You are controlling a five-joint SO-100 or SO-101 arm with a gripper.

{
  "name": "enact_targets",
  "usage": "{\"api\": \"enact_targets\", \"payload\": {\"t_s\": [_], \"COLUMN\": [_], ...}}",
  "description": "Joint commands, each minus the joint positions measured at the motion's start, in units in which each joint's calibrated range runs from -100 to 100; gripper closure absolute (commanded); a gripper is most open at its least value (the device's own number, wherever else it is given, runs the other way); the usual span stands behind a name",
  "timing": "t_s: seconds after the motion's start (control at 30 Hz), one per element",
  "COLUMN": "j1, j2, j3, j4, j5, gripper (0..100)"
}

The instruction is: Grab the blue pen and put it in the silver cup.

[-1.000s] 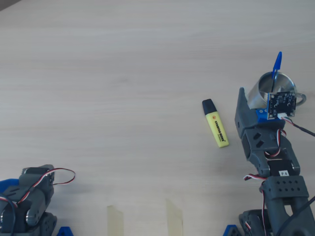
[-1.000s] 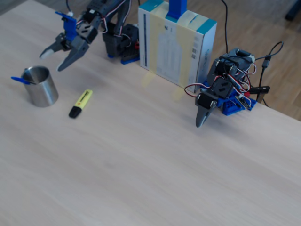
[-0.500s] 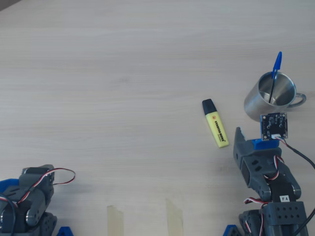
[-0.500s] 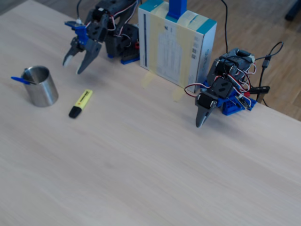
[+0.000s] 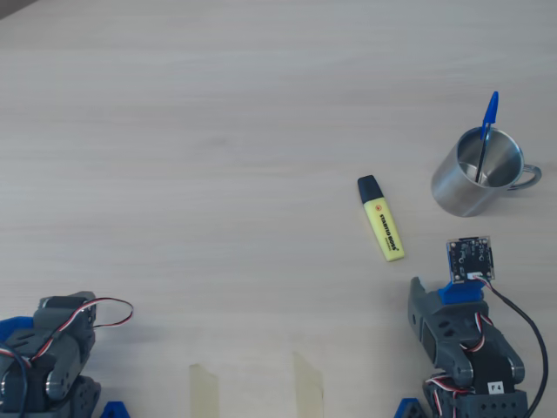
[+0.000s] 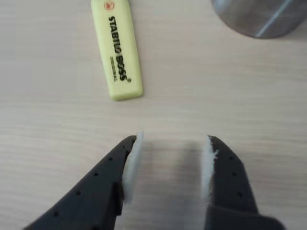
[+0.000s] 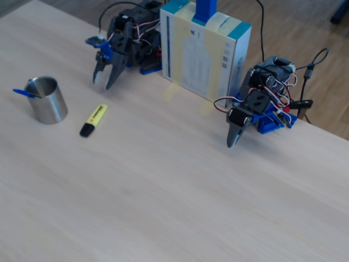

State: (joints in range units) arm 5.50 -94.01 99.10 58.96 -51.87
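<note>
Biggest first: the table (image 5: 174,131), pale wood, mostly bare. On its far edge in the fixed view stands a white box (image 7: 204,52) w/ blue top, a second arm (image 7: 256,106) parked beside it, not in play.

Our arm (image 5: 466,348) sits folded low near its base. We see the gripper (image 6: 168,165) w/ jaws apart & nothing between them, just bare wood under the pads – released, empty.

The silver cup (image 5: 466,183) stands upright, handle to the right in the overhead view, well apart from the gripper. The yellow highlighter (image 5: 383,222) lies flat between cup & arm, untouched; not ours to move.

The blue pen (image 5: 486,131) is in the cup, leaning on the rim, cap end sticking out – too long to sit fully inside. We judge the task done.
</note>
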Motion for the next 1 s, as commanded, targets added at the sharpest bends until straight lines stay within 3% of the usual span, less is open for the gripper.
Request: {"api": "enact_targets", "payload": {"t_s": [0.0, 0.13, 0.33, 0.97], "j1": [1.65, 1.65, -5.24, -3.15], "j2": [-3.99, -3.33, -3.33, -3.16], "j3": [0.63, 0.63, 0.63, 0.63], "j4": [9.21, 16.5, 16.24, 16.16], "j5": [-0.14, 0.17, 0.22, 0.22], "gripper": [91, 96, 98, 98]}}
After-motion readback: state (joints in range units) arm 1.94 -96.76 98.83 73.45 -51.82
